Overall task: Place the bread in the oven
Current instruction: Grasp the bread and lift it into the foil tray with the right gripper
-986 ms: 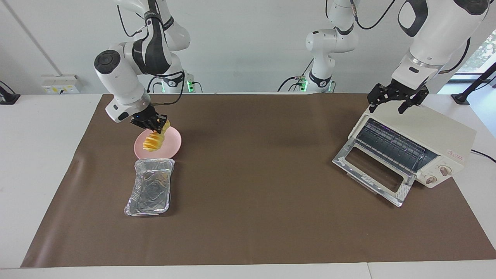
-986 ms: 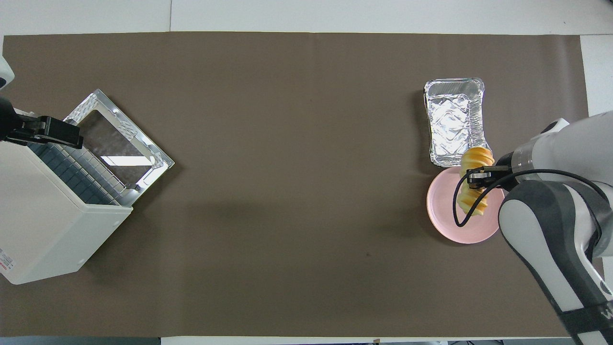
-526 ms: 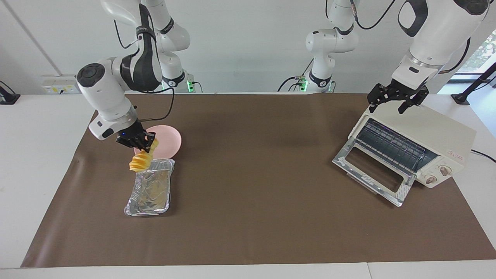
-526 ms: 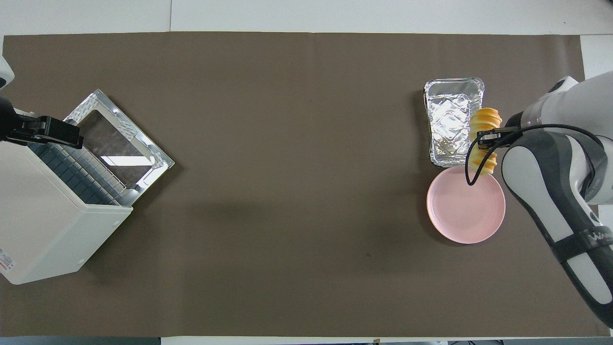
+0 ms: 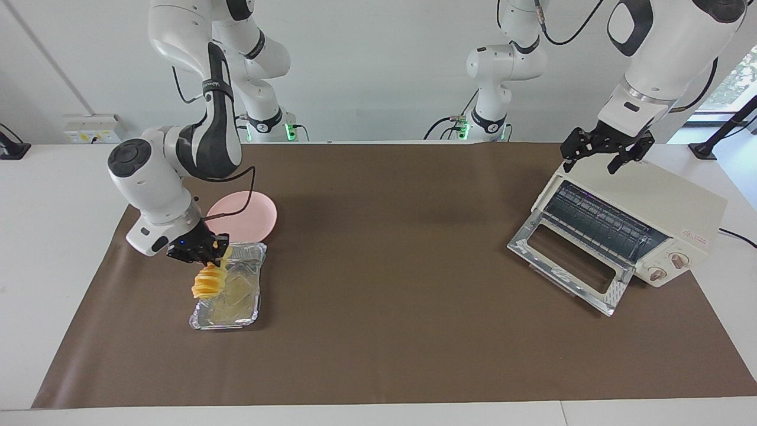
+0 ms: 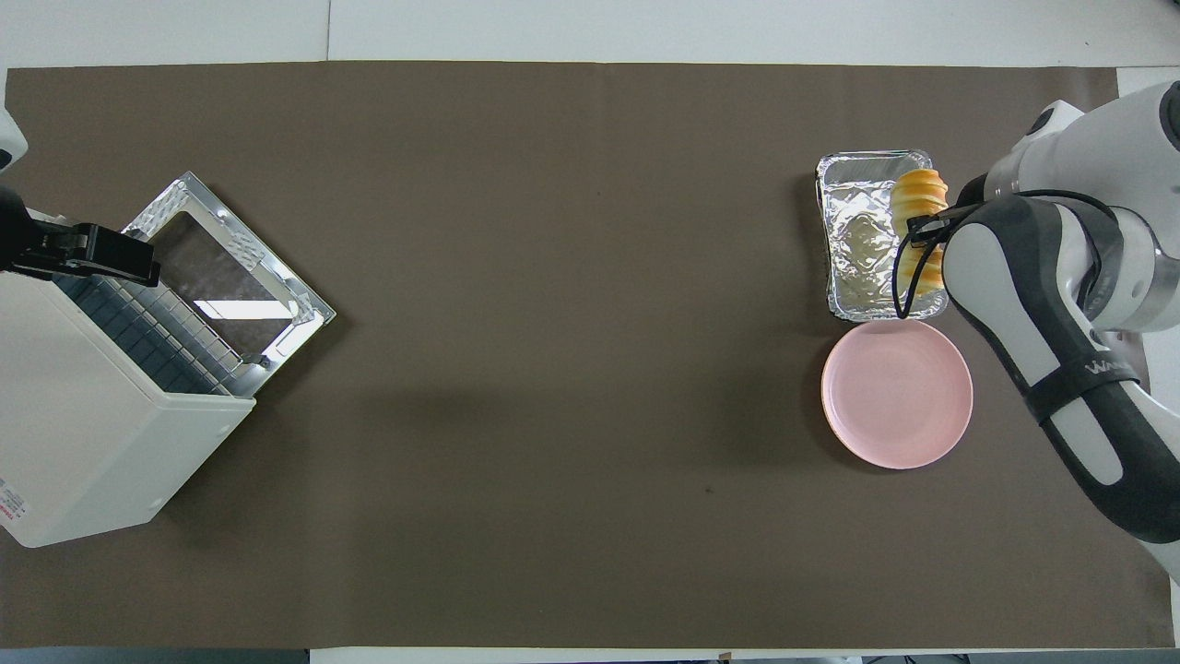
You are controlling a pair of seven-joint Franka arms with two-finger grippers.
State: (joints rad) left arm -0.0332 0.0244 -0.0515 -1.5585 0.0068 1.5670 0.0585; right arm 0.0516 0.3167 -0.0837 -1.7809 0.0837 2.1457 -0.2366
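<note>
Brown mat; right pincer [image 5: 207, 253] dangles bread [image 5: 208, 283] over foil tray [image 5: 245, 307].

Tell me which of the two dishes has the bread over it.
The crinkled foil tray: the bread, gripped by the right gripper, hangs over it. The round pink plate, nearer the robots, is bare.

Bright even light; soft shadows on brown mat [image 5: 384, 266]; sharp focus.

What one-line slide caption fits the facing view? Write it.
Right claw lowers the bread over the foil tray; left claw waits above the open oven.
</note>
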